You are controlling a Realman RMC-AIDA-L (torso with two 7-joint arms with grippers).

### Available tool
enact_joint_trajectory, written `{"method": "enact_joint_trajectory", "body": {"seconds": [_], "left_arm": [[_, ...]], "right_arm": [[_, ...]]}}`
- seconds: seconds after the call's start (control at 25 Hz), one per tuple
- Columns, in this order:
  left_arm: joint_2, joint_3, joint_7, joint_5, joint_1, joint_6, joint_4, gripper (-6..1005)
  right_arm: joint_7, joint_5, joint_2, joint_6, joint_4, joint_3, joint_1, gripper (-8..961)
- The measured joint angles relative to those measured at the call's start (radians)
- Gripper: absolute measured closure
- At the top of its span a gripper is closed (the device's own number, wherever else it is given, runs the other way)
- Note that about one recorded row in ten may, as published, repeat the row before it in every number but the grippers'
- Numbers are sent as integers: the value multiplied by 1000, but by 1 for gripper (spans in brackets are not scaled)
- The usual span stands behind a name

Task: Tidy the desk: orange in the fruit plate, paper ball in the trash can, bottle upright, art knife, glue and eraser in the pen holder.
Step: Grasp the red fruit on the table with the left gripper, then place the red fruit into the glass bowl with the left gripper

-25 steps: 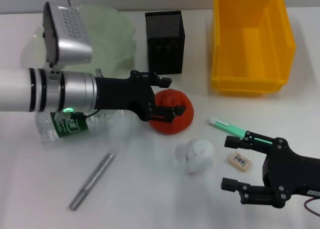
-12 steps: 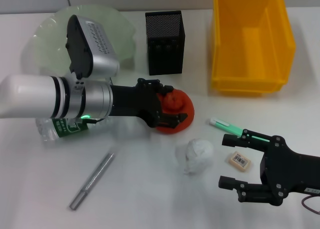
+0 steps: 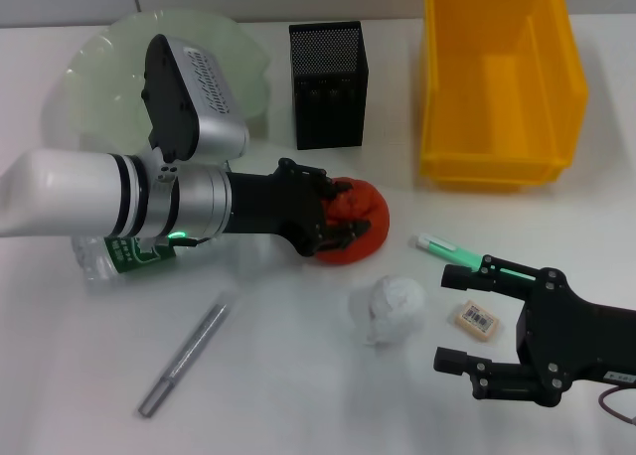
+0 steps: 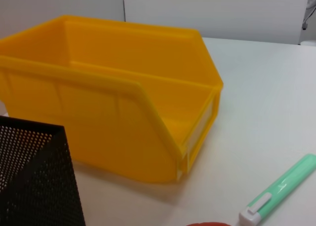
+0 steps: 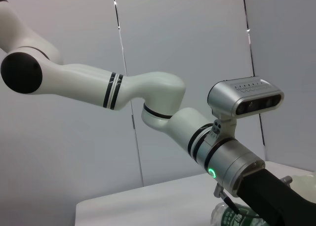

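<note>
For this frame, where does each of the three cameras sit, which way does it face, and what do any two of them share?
Head view: high on the robot, looking down at the desk; shows the left hand around the orange and the right hand open near the eraser.
Left wrist view: low on the left arm, facing the yellow bin, pen holder and green knife; no own fingers show.
Right wrist view: on the right arm, facing across at the left arm and the bottle.
Shared: bin, holder and knife appear in the head and left wrist views.
</note>
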Motion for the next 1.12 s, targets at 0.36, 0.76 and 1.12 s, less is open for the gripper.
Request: {"method": "enact_joint_trajectory", "body": {"seconds": [0.36, 0.76, 1.12], "left_arm": [[4, -13, -65, -3, 17, 16, 48, 661], [9, -66, -151, -3, 166, 100, 300, 760], [11, -211, -180, -3, 231, 133, 396, 812]], "right_arm": [[0, 0, 0, 2, 0, 11, 1, 153], [0, 0, 1, 4, 0, 11, 3, 152], [-13, 11, 2, 5, 14, 11, 7, 153]]}}
